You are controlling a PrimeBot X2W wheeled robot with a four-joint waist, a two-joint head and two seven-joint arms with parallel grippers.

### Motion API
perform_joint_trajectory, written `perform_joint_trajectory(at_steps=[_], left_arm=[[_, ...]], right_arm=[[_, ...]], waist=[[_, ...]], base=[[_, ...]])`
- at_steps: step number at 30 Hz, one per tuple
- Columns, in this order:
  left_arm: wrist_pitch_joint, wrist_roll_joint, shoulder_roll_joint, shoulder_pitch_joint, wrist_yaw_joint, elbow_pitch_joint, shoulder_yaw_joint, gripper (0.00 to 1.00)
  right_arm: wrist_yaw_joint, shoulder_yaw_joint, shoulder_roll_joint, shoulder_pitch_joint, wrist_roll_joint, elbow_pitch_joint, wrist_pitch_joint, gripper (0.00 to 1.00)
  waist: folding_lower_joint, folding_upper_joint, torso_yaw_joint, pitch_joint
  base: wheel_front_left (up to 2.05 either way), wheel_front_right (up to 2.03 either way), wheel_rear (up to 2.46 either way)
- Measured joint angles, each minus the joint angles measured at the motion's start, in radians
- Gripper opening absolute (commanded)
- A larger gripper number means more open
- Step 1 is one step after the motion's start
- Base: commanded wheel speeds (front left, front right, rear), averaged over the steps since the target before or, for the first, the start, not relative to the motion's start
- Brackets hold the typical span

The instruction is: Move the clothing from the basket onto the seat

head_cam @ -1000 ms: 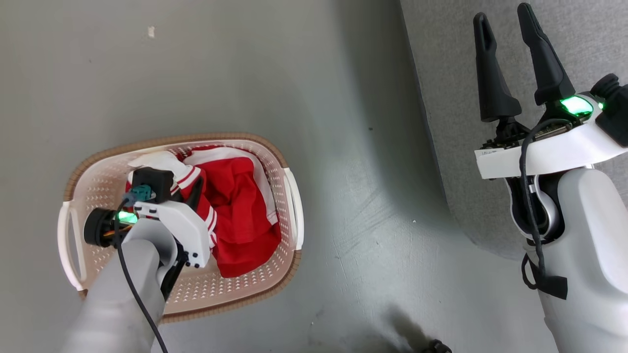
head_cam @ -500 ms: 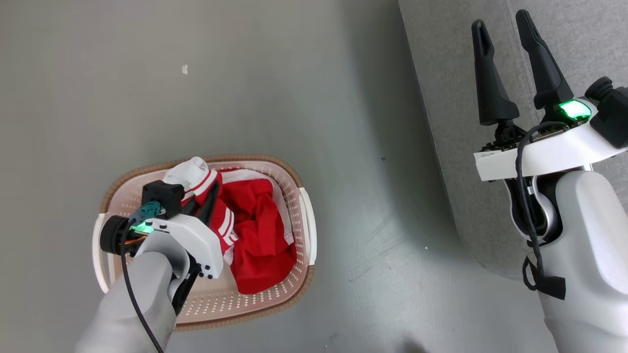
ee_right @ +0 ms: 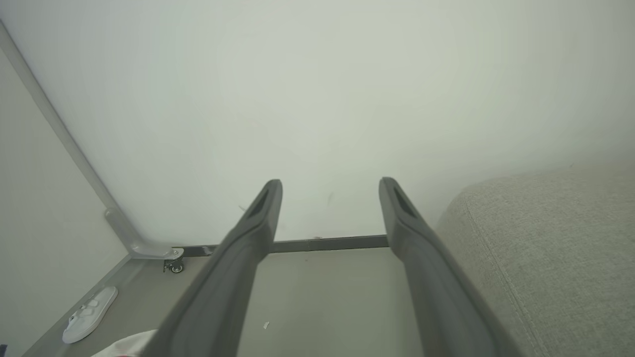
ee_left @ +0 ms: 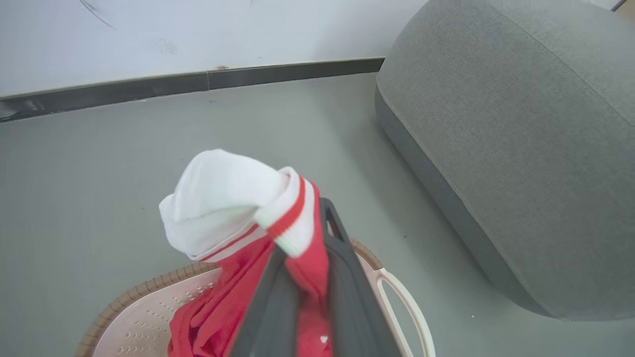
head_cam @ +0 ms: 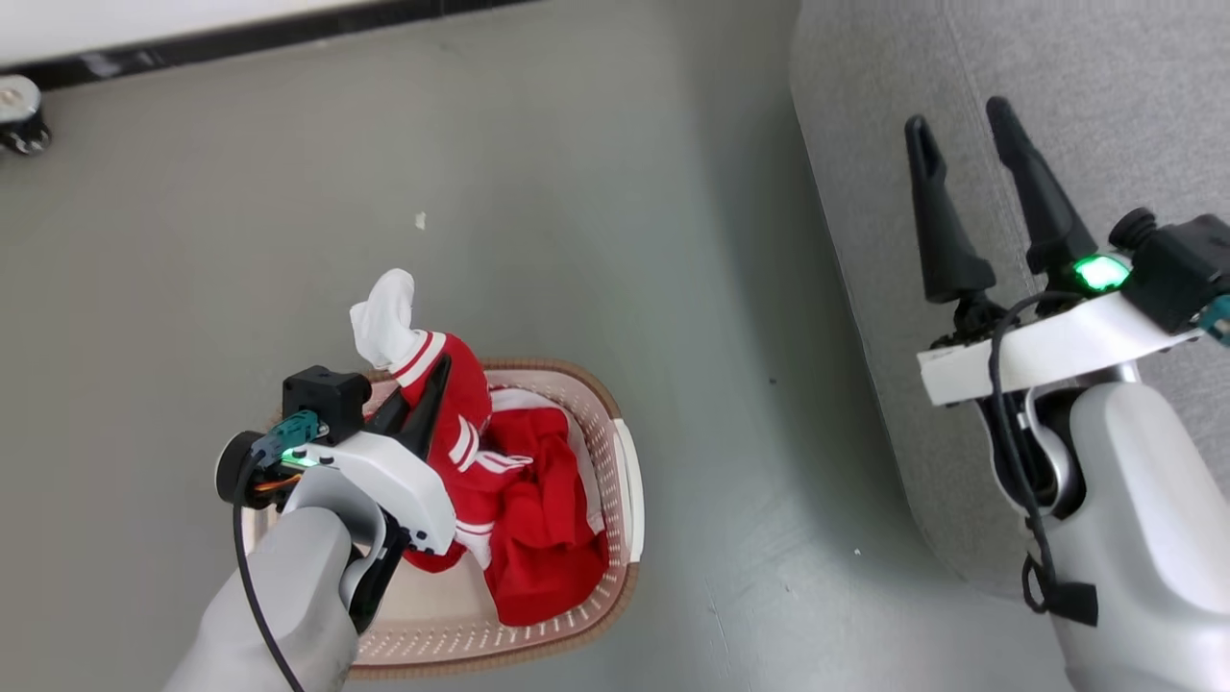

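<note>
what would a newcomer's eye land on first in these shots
The bright red clothing, white cuff uppermost, is pinched by the left gripper above the cream basket at the lower left of the head view. Its lower folds lie in the basket. On the right is the big grey seat, with the right gripper held open over its edge.
</note>
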Motion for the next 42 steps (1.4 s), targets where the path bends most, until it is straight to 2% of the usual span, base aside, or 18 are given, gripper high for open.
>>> perform_joint_trajectory(at_steps=[19, 29, 39, 42], left_arm=[[0.000, -0.004, 0.012, 0.070, 0.000, -0.195, 0.059, 0.00], [0.000, 0.012, 0.034, 0.070, 0.000, -0.253, 0.038, 0.00], [0.000, 0.004, 0.032, 0.070, 0.000, -0.277, 0.029, 0.00], [0.002, 0.001, 0.029, 0.070, 0.000, -0.280, 0.021, 0.00]], right_arm=[[0.000, 0.064, -0.035, 0.124, 0.019, 0.059, 0.000, 1.00], [0.000, 0.143, -0.066, 0.164, 0.044, 0.066, 0.000, 1.00], [0.000, 0.223, -0.096, 0.222, 0.096, 0.080, 0.000, 1.00], [0.000, 0.281, -0.108, 0.223, 0.105, 0.083, 0.000, 1.00]], waist=[[0.0000, 0.0000, 0.054, -0.183], [0.0000, 0.0000, 0.086, -0.287], [0.0000, 0.0000, 0.119, -0.366], [0.0000, 0.0000, 0.129, -0.385]], base=[[0.00, 0.00, 0.00], [0.00, 0.00, 0.00], [0.00, 0.00, 0.00], [0.00, 0.00, 0.00]])
